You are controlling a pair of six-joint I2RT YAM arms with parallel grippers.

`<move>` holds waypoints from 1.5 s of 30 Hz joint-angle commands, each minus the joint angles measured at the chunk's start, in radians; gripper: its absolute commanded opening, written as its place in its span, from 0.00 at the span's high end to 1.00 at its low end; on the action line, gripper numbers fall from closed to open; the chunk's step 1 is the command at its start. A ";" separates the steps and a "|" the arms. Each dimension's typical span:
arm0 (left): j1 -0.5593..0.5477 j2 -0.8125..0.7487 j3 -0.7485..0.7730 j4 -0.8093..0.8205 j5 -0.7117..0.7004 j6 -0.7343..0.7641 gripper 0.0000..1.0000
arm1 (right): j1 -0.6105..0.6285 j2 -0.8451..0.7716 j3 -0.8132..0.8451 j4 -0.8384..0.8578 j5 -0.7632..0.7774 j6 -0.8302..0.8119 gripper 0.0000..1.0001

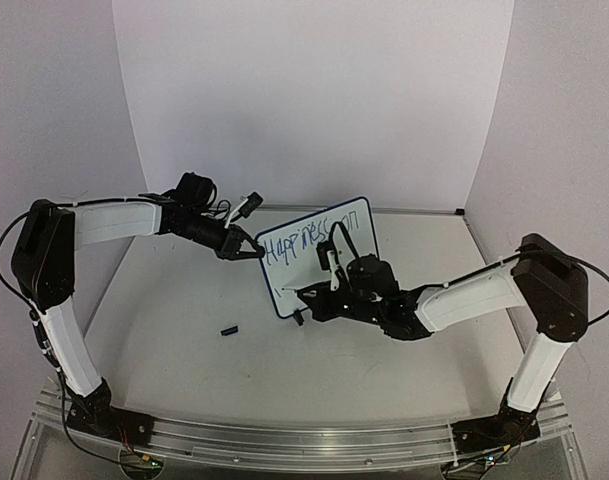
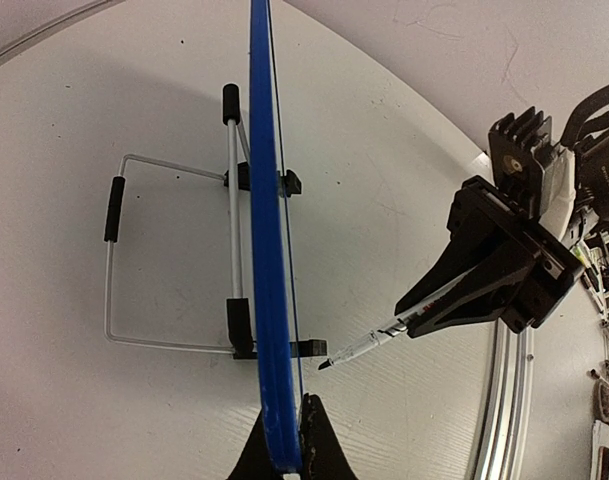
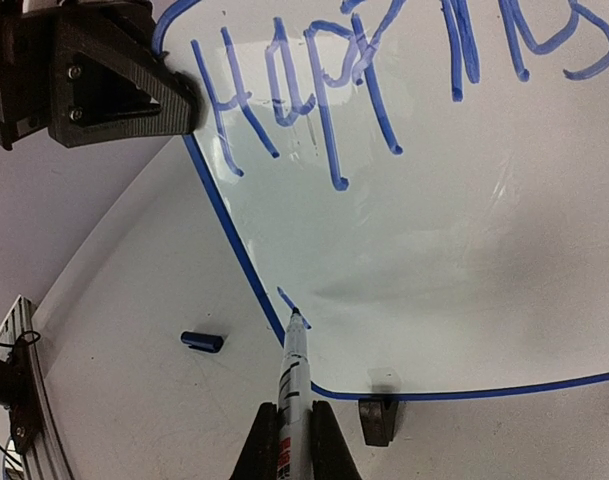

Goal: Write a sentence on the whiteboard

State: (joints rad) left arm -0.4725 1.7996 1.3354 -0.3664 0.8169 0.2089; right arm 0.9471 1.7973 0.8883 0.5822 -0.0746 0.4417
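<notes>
The whiteboard (image 1: 324,262) stands upright on a wire easel mid-table. The sentence (image 1: 306,240) reads "Happiness on" along the board's top; in the right wrist view its "Happ" letters (image 3: 304,95) are large. My left gripper (image 1: 252,250) is shut on the board's left edge, and the left wrist view shows the blue rim (image 2: 269,250) edge-on between my fingers. My right gripper (image 3: 289,445) is shut on the marker pen (image 3: 294,375). Its tip touches the board's lower left, at a short new blue stroke (image 3: 287,302). The pen also shows in the left wrist view (image 2: 369,345).
The blue marker cap (image 1: 228,329) lies on the table left of the board; it also shows in the right wrist view (image 3: 202,341). The wire easel (image 2: 169,265) stands behind the board. A black clip foot (image 3: 376,420) holds the board's bottom edge.
</notes>
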 commanded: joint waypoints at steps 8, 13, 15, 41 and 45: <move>-0.025 0.001 -0.005 -0.071 -0.076 0.054 1.00 | -0.018 0.052 0.074 0.020 0.006 -0.022 1.00; -0.025 0.003 -0.005 -0.071 -0.076 0.054 1.00 | -0.025 0.065 0.073 0.019 0.010 -0.015 1.00; -0.025 0.003 -0.005 -0.072 -0.077 0.054 1.00 | -0.024 0.068 0.068 0.016 0.008 -0.014 1.00; -0.025 0.012 -0.005 -0.073 -0.080 0.056 1.00 | -0.024 -0.005 -0.009 0.025 -0.136 0.023 1.00; -0.025 0.012 -0.005 -0.073 -0.079 0.056 1.00 | -0.033 -0.059 -0.011 0.024 -0.114 0.027 1.00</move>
State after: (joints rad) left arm -0.4725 1.7996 1.3354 -0.3664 0.8150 0.2096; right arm 0.9252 1.8320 0.8803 0.5729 -0.1925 0.4694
